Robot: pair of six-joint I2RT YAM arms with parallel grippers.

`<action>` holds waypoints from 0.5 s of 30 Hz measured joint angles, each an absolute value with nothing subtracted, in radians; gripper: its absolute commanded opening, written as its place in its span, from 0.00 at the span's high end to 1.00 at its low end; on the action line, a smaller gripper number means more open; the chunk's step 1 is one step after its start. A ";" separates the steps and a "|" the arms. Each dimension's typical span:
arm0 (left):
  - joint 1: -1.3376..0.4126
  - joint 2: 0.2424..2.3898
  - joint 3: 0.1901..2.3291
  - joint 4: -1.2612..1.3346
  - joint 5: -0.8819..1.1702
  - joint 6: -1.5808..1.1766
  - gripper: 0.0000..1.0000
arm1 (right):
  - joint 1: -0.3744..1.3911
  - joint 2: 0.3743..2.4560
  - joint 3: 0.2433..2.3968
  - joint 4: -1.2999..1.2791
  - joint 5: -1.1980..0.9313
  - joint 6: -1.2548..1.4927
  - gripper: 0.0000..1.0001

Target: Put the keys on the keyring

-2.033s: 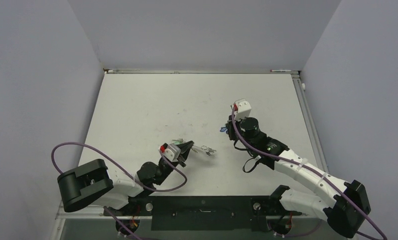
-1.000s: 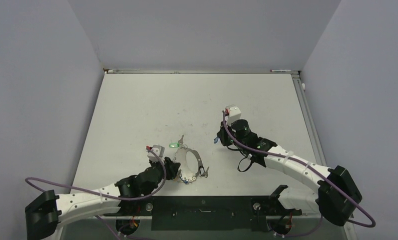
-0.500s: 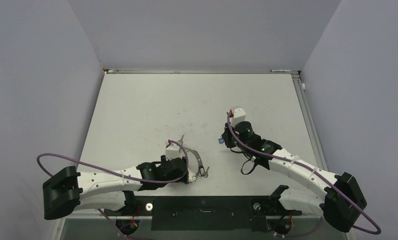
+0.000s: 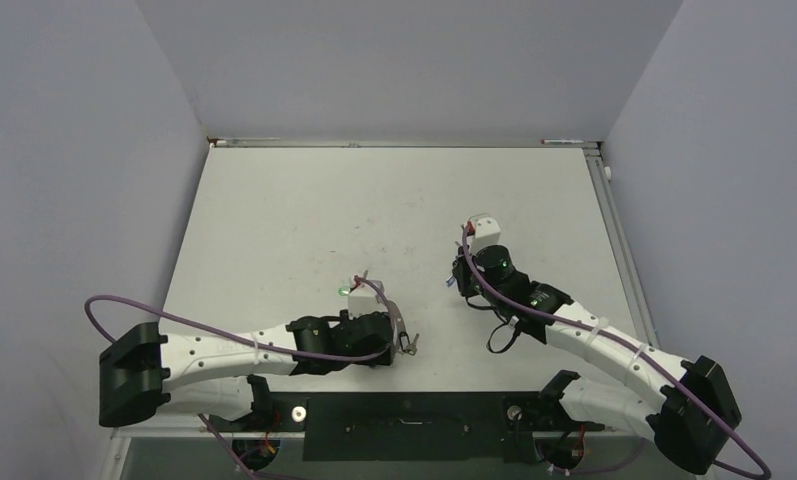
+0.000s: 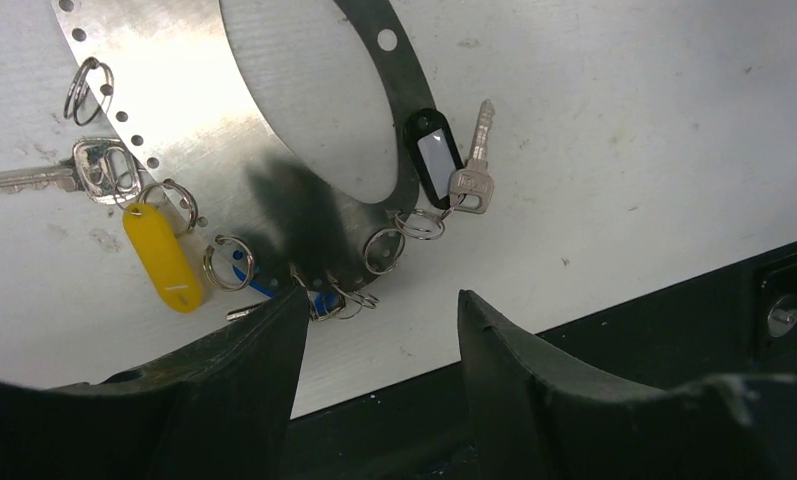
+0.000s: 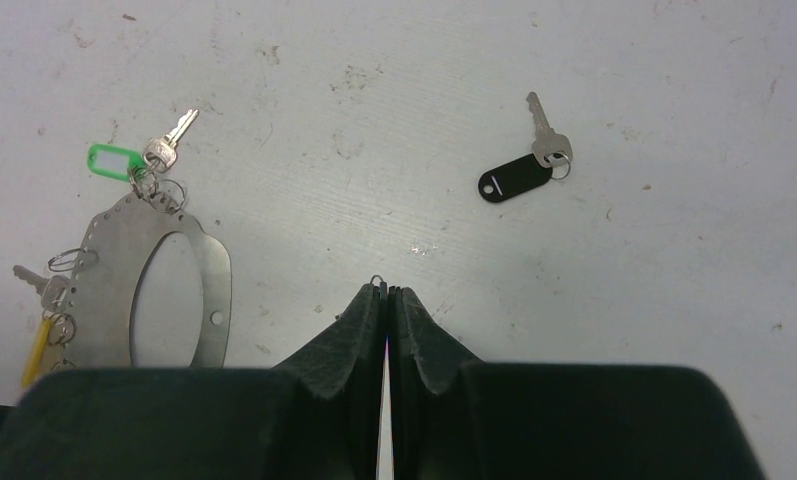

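The keyring (image 5: 174,90), a flat grey metal ring with small holes, lies on the white table (image 4: 274,220). Hanging from it are a yellow-tagged key (image 5: 162,255), a black-tagged key (image 5: 434,165) and a green-tagged key (image 6: 112,160). My left gripper (image 5: 382,300) is open over the ring's near edge, holding nothing. A blue tag (image 5: 324,300) peeks out by its left finger. To the right of the ring, my right gripper (image 6: 386,288) is shut on a key's small wire loop; its blue tag (image 4: 448,284) shows beside the fingers. Another black-tagged key (image 6: 519,175) lies loose.
The black base rail (image 5: 674,330) runs along the table's near edge, just behind my left fingers. Grey walls enclose the table on the left, back and right. Purple cables loop off both arms.
The left arm has come down, bringing its gripper over the ring's near side. The keyring now lies flat. The right gripper drifted slightly toward the near edge, still shut.
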State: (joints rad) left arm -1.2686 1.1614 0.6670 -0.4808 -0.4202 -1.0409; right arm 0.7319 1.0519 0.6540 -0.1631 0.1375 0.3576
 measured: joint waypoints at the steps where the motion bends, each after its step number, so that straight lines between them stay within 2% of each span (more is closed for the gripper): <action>1: -1.269 1.173 0.668 -0.482 -0.414 -1.049 0.47 | 0.732 1.046 0.654 -0.172 0.143 0.356 0.95; 7: -1.281 1.232 0.671 -0.488 -0.387 -1.129 0.50 | 0.732 1.005 0.654 -0.193 0.155 0.352 0.95; 15: -1.345 1.359 0.770 -0.546 -0.409 -1.235 0.63 | 0.732 0.970 0.646 -0.196 0.157 0.352 0.95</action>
State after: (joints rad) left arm -1.3453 1.3590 0.7696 -0.5457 -0.4091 -1.2346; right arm 0.7319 0.9699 0.6464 -0.1963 0.1574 0.3515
